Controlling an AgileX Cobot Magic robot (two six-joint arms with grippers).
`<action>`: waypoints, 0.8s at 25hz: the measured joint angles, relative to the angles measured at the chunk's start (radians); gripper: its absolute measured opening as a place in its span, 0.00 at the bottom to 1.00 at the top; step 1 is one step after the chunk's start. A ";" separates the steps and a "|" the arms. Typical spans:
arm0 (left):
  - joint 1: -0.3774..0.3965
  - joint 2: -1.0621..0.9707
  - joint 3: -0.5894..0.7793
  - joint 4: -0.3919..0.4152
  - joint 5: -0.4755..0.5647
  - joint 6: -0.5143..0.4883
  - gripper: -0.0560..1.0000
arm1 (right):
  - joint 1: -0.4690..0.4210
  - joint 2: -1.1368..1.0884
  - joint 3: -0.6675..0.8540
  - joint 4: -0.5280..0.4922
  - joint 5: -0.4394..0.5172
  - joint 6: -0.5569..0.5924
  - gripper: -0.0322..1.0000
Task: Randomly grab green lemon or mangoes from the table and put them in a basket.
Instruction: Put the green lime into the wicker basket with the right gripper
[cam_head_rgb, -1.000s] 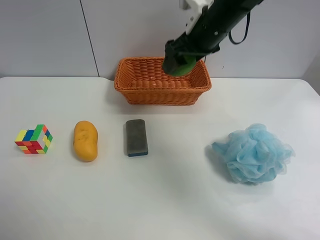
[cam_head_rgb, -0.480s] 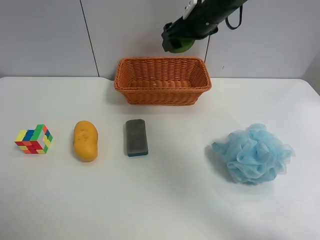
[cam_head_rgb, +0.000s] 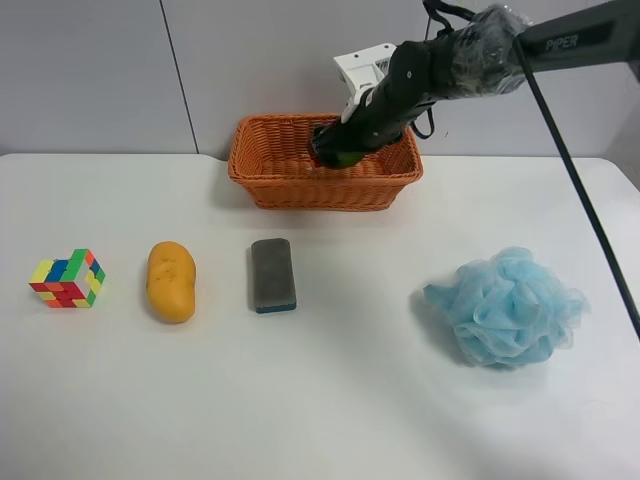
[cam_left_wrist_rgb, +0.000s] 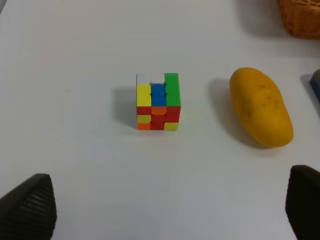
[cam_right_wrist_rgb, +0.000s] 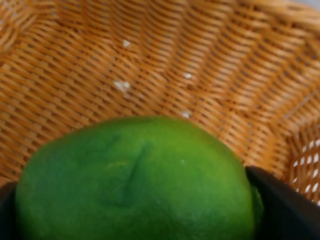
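The green lemon (cam_head_rgb: 346, 155) is held by my right gripper (cam_head_rgb: 340, 150), low inside the orange wicker basket (cam_head_rgb: 300, 190) at the back of the white table (cam_head_rgb: 350, 400). In the right wrist view the lemon (cam_right_wrist_rgb: 135, 180) fills the space between the two dark fingers of the gripper (cam_right_wrist_rgb: 145, 210), with the basket's weave (cam_right_wrist_rgb: 150, 60) close behind. I cannot tell whether the lemon touches the basket floor. The yellow-orange mango (cam_head_rgb: 171, 281) lies on the table at the exterior view's left. It also shows in the left wrist view (cam_left_wrist_rgb: 261, 106), ahead of my open, empty left gripper (cam_left_wrist_rgb: 165, 210).
A colourful puzzle cube (cam_head_rgb: 67, 279) sits beside the mango and shows in the left wrist view (cam_left_wrist_rgb: 157, 101). A grey-and-blue sponge (cam_head_rgb: 272, 274) lies in front of the basket. A blue mesh bath puff (cam_head_rgb: 508, 307) sits at the exterior view's right.
My right arm carried the green lemon high over the basket to above its back rim, then came down and now holds it low inside. Nothing on the table moved.
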 joint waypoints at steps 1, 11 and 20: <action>0.000 0.000 0.000 0.000 0.000 0.000 0.90 | 0.000 0.005 0.000 -0.001 -0.001 0.008 0.81; 0.000 0.000 0.000 0.000 0.000 0.000 0.90 | 0.000 0.005 0.000 -0.001 -0.025 0.028 0.81; 0.000 0.000 0.000 0.000 0.000 0.000 0.90 | 0.000 0.005 0.000 -0.001 -0.026 0.034 0.91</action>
